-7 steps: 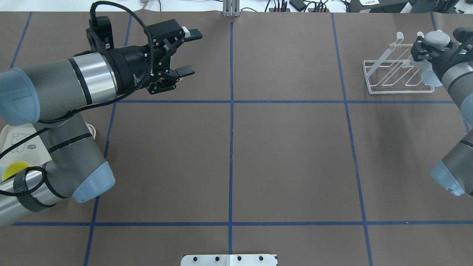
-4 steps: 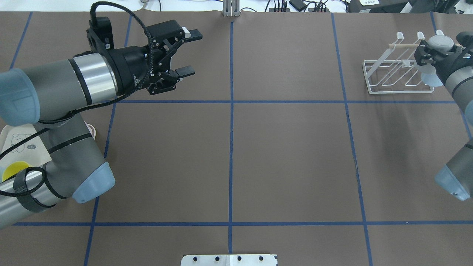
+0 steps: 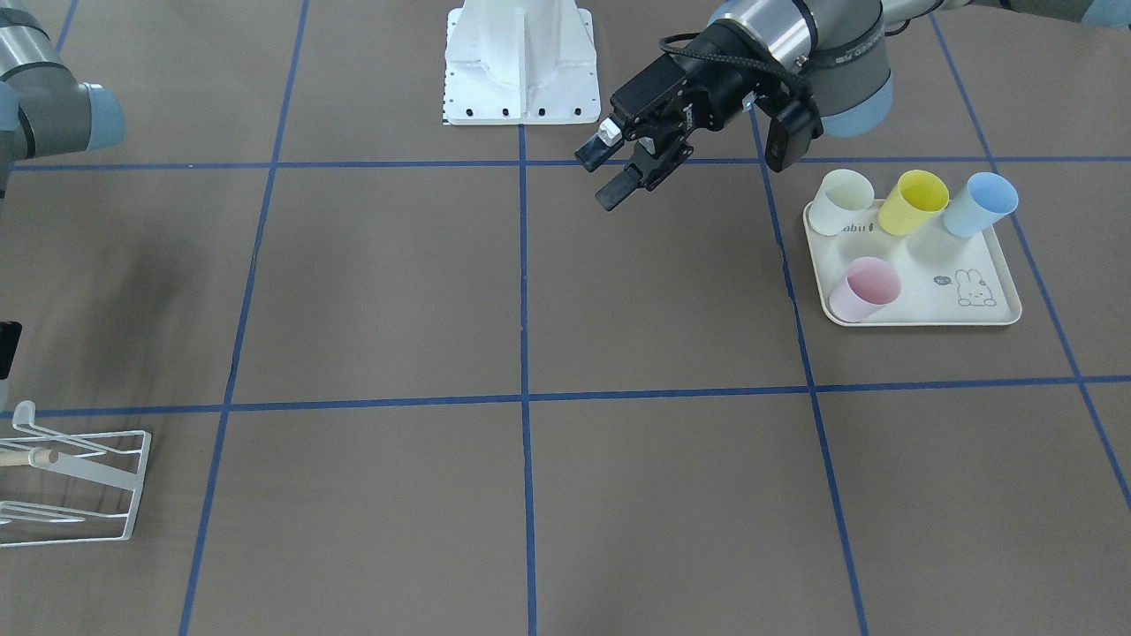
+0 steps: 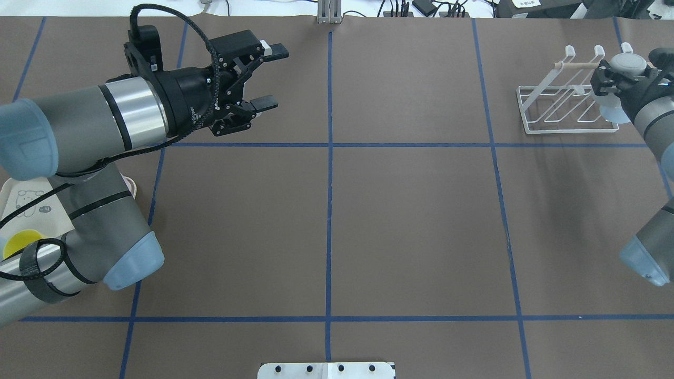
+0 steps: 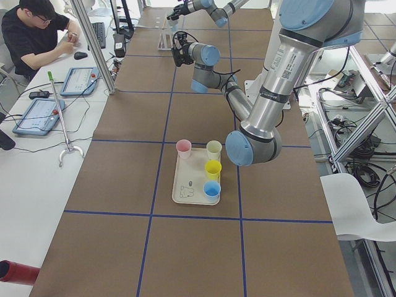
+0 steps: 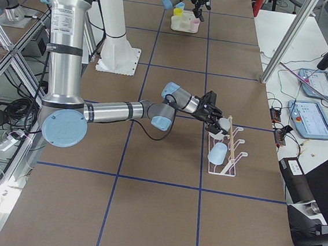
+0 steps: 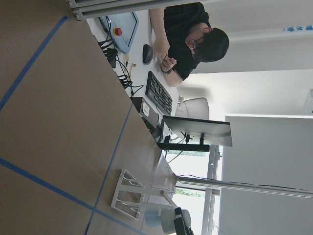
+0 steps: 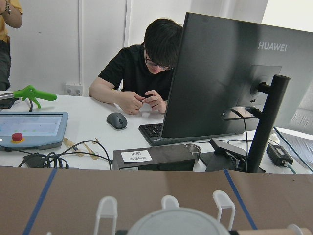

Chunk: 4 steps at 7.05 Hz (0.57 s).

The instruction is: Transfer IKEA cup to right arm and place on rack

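Now right jaws grip a grey cup [image 4: 626, 64] by the rack [image 4: 571, 130], left jaws open; next, probably slip it onto a prong [image 4: 598, 50]

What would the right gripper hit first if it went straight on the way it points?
Probably the rack: its white prongs stand right ahead of the right gripper and the cup it holds, though depth is unclear.

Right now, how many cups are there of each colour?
Blue: 2, a blue cup on the tray and a blue cup at the rack
Yellow cup: 1
Pink cup: 1
White cup: 1
Total: 5 cups
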Tool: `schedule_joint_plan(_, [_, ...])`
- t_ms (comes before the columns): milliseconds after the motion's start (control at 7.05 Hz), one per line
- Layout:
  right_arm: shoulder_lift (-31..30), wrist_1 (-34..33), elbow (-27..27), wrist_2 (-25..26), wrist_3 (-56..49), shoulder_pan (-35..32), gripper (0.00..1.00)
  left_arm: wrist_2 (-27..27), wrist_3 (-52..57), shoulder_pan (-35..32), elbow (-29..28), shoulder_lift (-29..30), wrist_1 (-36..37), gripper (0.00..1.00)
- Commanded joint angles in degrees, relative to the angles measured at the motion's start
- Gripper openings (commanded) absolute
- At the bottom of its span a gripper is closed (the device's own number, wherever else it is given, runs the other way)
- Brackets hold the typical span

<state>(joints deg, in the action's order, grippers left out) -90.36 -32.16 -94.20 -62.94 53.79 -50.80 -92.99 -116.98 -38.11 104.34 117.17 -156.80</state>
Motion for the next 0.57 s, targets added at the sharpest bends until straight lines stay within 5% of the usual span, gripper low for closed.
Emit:
schedule_joint_plan(0, [0.1, 0.0, 0.2, 0.1, -0.1, 0.0, 0.0, 0.0, 0.0, 0.1, 0.0, 0.0, -0.1, 1.0])
schedule_joint_plan(425, [0.6, -0.1, 0.7, 0.2, -0.2, 0.0, 0.0, 0.0, 0.0, 0.1, -0.3, -0.1, 0.0, 1.0])
